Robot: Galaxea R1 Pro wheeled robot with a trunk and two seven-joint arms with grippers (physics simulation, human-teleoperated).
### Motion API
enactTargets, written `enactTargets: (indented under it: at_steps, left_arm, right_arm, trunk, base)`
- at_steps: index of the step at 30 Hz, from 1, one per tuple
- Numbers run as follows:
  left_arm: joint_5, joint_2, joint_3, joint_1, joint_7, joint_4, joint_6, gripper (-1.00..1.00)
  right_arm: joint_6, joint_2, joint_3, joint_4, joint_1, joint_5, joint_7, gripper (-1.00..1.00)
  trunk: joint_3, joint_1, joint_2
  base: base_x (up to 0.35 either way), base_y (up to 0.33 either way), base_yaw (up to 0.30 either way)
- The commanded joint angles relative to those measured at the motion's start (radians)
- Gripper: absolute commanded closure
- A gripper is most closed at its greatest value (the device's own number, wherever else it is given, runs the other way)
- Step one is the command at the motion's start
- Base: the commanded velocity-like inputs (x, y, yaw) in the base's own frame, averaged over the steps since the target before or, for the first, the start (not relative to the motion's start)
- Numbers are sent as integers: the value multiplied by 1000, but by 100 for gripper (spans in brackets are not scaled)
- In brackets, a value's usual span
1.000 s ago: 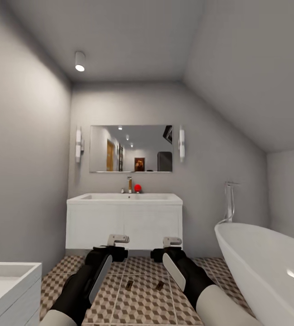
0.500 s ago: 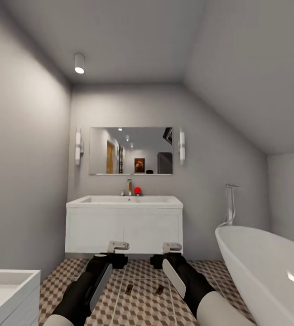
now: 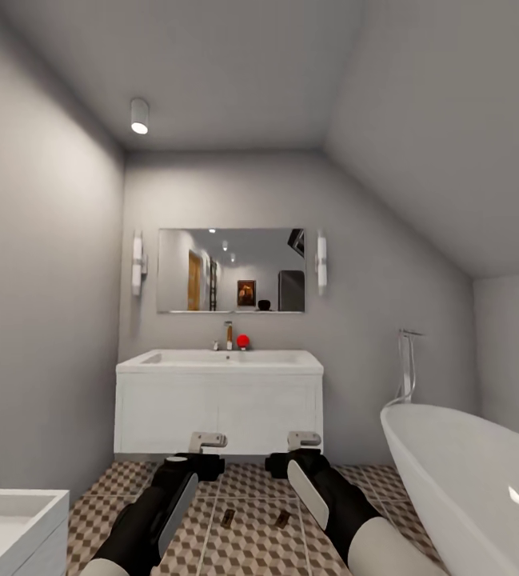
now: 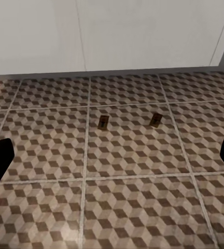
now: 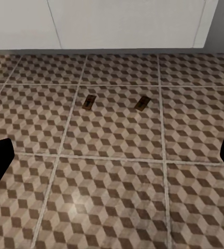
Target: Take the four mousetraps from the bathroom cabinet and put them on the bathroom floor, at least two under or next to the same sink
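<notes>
Two mousetraps are seen lying flat on the bathroom floor [image 3: 251, 488], side by side and a little apart, in front of the white sink vanity [image 3: 219, 400]; the left mousetrap [image 3: 227, 518] and the right mousetrap [image 3: 281, 520] lie between the two forearms in the head view; they are also seen in the left wrist view [image 4: 102, 122] [image 4: 155, 120] and the right wrist view [image 5: 89, 101] [image 5: 141, 103]; the left hand [image 3: 209, 441] and the right hand [image 3: 304, 439] are held forward above the tiles, each with its fingers spread apart and nothing between them; a mirror [image 3: 231, 270] is mounted above the sink; a white bathtub [image 3: 467, 480] is seen at the right; a second white basin [image 3: 11, 520] is seen at the lower left.
</notes>
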State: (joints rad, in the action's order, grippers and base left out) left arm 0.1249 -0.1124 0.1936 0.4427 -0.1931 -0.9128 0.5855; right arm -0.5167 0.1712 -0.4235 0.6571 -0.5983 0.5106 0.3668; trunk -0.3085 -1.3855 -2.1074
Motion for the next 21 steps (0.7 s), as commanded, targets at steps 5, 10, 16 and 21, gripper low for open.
enactTargets:
  at_steps: [5,10,16,21]
  left_arm:
    - [11,0,2,1,-8,13,-2,-100]
    - [11,0,1,1,-8,22,-5,-100]
    - [11,0,1,1,-6,26,-5,-100]
    - [10,0,1,1,-4,27,-6,-100]
  right_arm:
    - [-2,-1,-5,1,0,10,9,-100]
    - [-2,-1,-5,1,1,10,9,-100]
    - [-2,-1,-5,1,1,10,9,-100]
    - [-2,-1,-5,1,2,10,9,-100]
  trunk:
    - [14,19,34]
    - [30,39,69]
    - [49,62,111]
    - [64,81,146]
  base:
    - [0,0,0]
    - [0,0,0]
    - [0,0,0]
    - [0,0,0]
